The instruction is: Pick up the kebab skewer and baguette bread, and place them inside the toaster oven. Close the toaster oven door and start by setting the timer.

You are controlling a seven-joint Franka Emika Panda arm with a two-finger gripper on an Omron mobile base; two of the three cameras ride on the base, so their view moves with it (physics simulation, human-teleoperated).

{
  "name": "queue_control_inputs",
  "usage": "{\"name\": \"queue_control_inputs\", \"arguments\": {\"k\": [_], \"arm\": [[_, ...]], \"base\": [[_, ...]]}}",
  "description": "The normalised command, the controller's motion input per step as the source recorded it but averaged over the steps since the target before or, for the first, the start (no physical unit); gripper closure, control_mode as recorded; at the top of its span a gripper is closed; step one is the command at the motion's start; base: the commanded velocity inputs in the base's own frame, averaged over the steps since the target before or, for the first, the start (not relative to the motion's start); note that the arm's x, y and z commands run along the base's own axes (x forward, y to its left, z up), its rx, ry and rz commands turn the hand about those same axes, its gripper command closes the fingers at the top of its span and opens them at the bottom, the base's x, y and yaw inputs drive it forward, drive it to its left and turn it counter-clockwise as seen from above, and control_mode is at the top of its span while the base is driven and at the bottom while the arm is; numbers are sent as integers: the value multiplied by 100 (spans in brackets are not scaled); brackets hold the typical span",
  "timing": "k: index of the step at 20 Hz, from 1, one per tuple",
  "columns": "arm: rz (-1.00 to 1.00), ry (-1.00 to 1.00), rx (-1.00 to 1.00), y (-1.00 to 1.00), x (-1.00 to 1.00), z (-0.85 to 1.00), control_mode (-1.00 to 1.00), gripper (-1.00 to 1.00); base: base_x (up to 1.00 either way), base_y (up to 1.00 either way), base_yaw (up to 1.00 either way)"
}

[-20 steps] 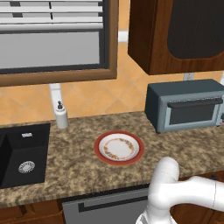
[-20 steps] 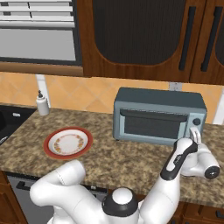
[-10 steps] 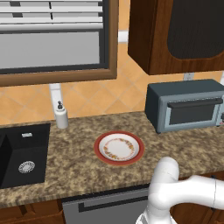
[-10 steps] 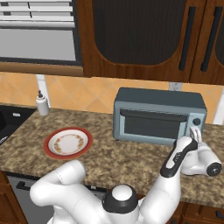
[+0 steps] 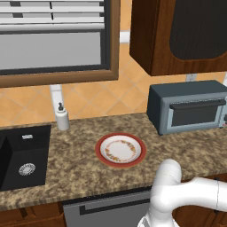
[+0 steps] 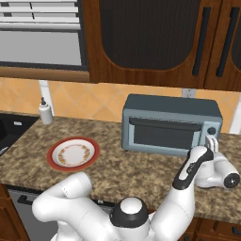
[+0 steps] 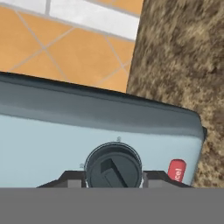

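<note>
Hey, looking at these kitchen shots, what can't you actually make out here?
- Inside the toaster oven: the closed toaster oven door has dark glass in both base views, so the skewer and bread cannot be confirmed.
- Gripper: too small in the right base view to read its jaws.
- Timer dial: in the hand view the bottom edge cuts it off; markings too faint.
- Red button: lettering too small.

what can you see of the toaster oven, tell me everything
The toaster oven is a boxy grey-blue unit standing upright on the speckled counter against the tiled wall, right of the plate. Its door, dark glass under a dark bar handle, is shut. On the front sit a round dark dial and a small red button. The gripper is at the dial.
</note>
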Motion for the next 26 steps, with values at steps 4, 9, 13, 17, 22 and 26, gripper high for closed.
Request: {"name": "queue_control_inputs", "arguments": {"k": [4,9,13,17,22,26], "arm": [[-16,9,31,28,5,7,-100,100],[-20,13,31,34,1,23,-100,100],[-22,14,37,30,0,15,-100,100],[-21,12,41,27,0,19,-100,100],[-18,13,45,25,0,17,-100,100],[-15,12,49,20,0,9,-100,100]], "base": [[0,0,0],[0,0,0],[0,0,0],[0,0,0],[0,0,0],[0,0,0]]}}
